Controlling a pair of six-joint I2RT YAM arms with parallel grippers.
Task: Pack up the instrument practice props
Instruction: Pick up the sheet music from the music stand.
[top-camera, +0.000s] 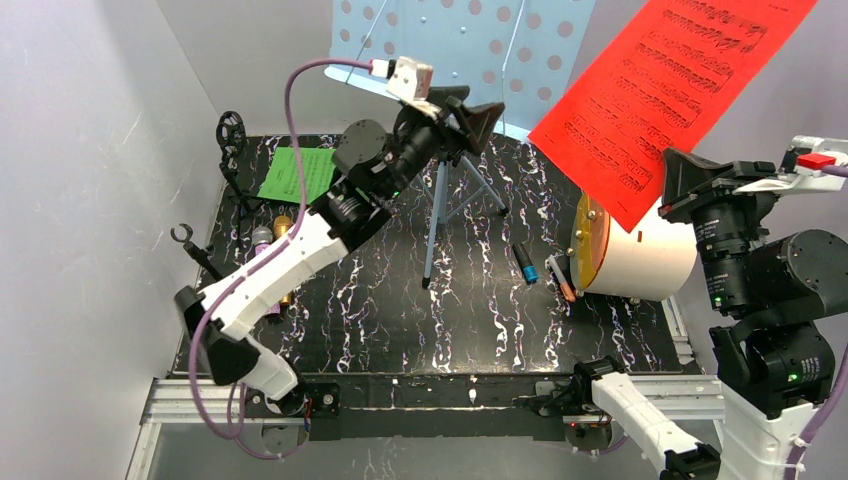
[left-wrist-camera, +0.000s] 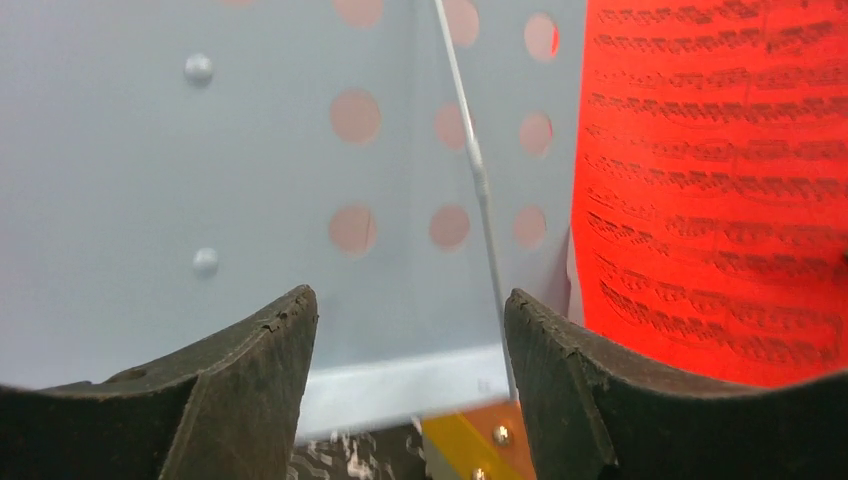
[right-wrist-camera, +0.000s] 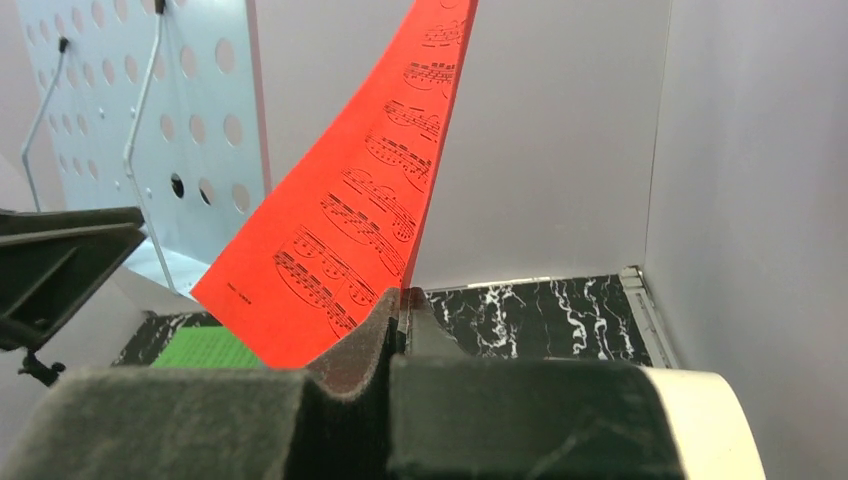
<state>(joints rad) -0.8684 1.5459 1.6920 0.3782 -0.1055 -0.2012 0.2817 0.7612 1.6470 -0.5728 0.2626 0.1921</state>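
My right gripper (top-camera: 672, 165) is shut on the lower edge of the red score sheet (top-camera: 668, 95) and holds it up in the air; the sheet rises from my closed fingers (right-wrist-camera: 400, 310) in the right wrist view (right-wrist-camera: 350, 240). My left gripper (top-camera: 478, 117) is open and empty, just in front of the pale blue perforated music rack (top-camera: 470, 45), whose lower lip (left-wrist-camera: 400, 385) lies beyond my fingertips. The rack stands on tripod legs (top-camera: 440, 210). The green score sheet (top-camera: 298, 172) lies flat at the back left. The gold microphone (top-camera: 283, 228) and purple glitter microphone (top-camera: 262, 240) lie beside my left arm.
A white drum-shaped container (top-camera: 640, 255) with an orange-yellow face lies on its side at the right. A small black and blue cylinder (top-camera: 525, 265) lies on the black marbled mat (top-camera: 450, 320). Thin black mic mounts (top-camera: 232, 150) stand at the left edge. Grey walls enclose the space.
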